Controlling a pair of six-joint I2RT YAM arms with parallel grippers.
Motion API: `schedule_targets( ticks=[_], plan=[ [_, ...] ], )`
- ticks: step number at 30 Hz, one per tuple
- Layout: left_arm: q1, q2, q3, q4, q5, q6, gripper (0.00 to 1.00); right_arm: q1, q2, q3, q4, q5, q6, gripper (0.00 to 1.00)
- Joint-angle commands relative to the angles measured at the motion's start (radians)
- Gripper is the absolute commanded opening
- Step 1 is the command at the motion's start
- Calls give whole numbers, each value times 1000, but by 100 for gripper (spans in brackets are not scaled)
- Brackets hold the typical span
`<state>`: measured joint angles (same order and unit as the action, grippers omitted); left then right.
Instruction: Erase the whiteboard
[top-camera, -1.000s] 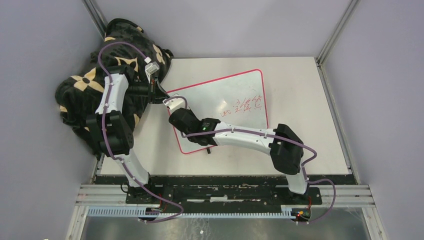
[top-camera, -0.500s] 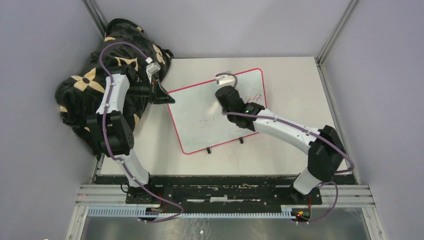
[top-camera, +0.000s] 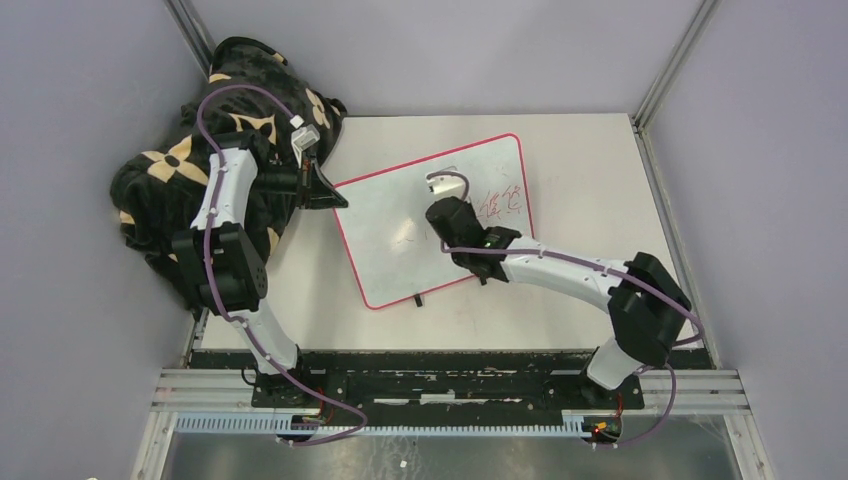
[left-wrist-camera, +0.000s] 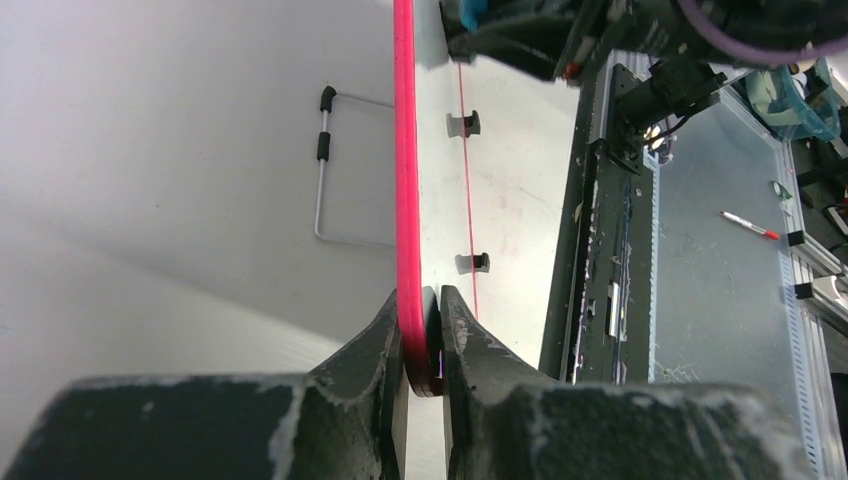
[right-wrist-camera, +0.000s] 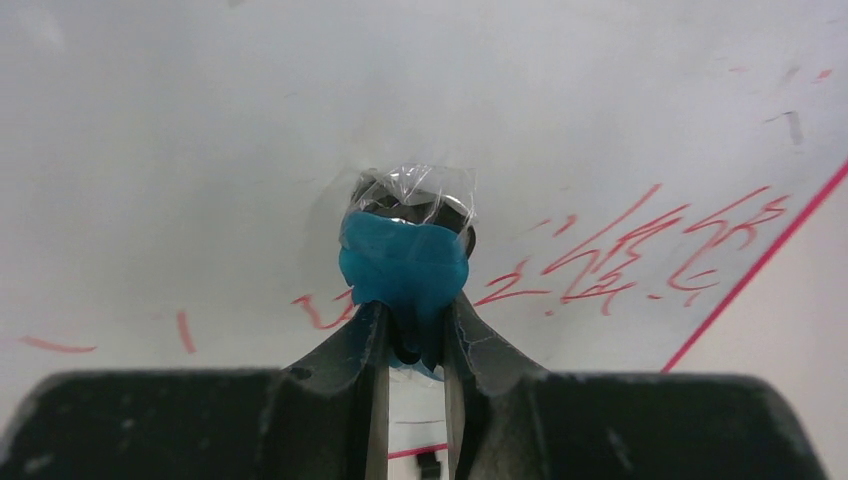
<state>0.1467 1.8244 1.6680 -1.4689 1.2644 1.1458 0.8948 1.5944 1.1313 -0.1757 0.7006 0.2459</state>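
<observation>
The whiteboard (top-camera: 390, 215) lies slanted on the table, with red writing (top-camera: 502, 206) near its right end. My left gripper (top-camera: 326, 194) is shut on the board's pink rim (left-wrist-camera: 404, 150) at the left corner, and the left wrist view shows its jaws (left-wrist-camera: 421, 312) clamped on that edge. My right gripper (top-camera: 440, 205) is over the middle of the board. It is shut on a blue wiper (right-wrist-camera: 403, 263) tipped with clear plastic, pressed to the white surface just left of the red strokes (right-wrist-camera: 620, 250). The right gripper (right-wrist-camera: 408, 322) hides the board beneath it.
A black and tan patterned cloth (top-camera: 190, 150) is heaped at the back left, behind the left arm. The white table (top-camera: 600, 180) shows to the right of the board. Two black feet (top-camera: 416, 300) mark the board's near edge. A metal rail (top-camera: 450, 385) runs along the front.
My right gripper swept from the board's near-left part across to its far middle, then came back a little toward the centre. My left gripper kept its hold on the corner.
</observation>
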Motion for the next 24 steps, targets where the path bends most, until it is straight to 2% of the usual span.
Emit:
schedule_targets(
  ticks=[1,7,12,15,18,24],
  plan=[
    [-7,-39,-12,8,-41,77,3,82,119,46,147,-181,39,1],
    [-8,-34,-23,8,-37,86,3,210,200,147,187,-250,33,1],
    [-7,-32,-26,8,-34,91,3,271,247,200,218,-286,32,1],
    [-6,-33,-28,8,-37,94,3,274,256,203,222,-264,23,1],
    [-6,-37,-34,8,-42,99,3,268,245,184,212,-169,-11,1],
    [3,-40,-37,7,-45,106,3,165,128,60,192,-89,-30,1]
  ],
)
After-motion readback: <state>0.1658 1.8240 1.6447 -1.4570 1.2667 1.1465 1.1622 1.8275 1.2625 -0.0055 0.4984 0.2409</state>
